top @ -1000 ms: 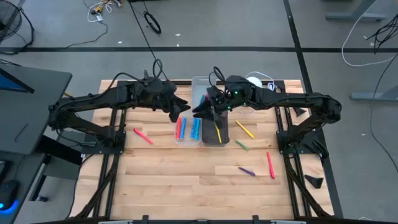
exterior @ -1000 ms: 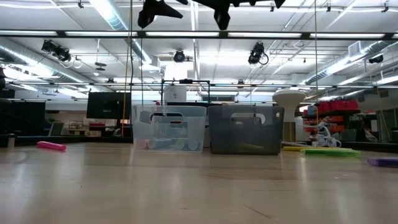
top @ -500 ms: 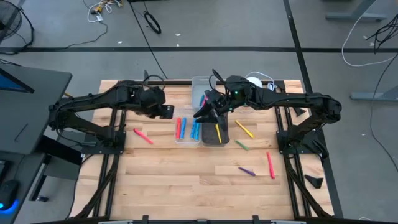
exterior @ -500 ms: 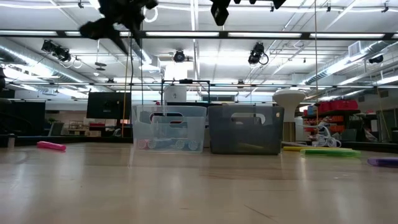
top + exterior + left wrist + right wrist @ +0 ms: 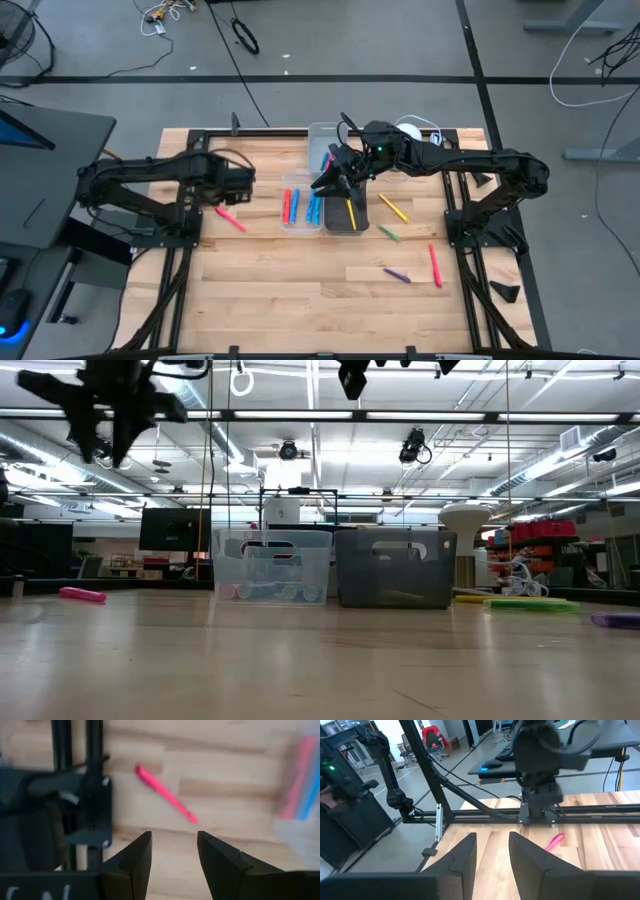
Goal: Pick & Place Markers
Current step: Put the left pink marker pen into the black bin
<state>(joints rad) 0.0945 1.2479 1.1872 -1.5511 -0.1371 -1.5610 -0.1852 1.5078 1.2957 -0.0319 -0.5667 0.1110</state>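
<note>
Pink marker (image 5: 165,794) lies slantwise on the counter (image 5: 300,290) just ahead of our left tool (image 5: 172,851), open and empty.

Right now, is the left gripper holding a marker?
No. In the left wrist view the left gripper is open and empty above the table, with the pink marker lying on the wood ahead of it.

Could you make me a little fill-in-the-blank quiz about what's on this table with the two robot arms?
1. The left pincer hangs empty over a ____ marker lying on the table.
2. The red and blue markers lie in the ____ bin.
3. The right pincer hovers above the two ____.
4. A yellow marker lies in the ____ bin.

Missing words: pink; clear; bins; dark
</note>
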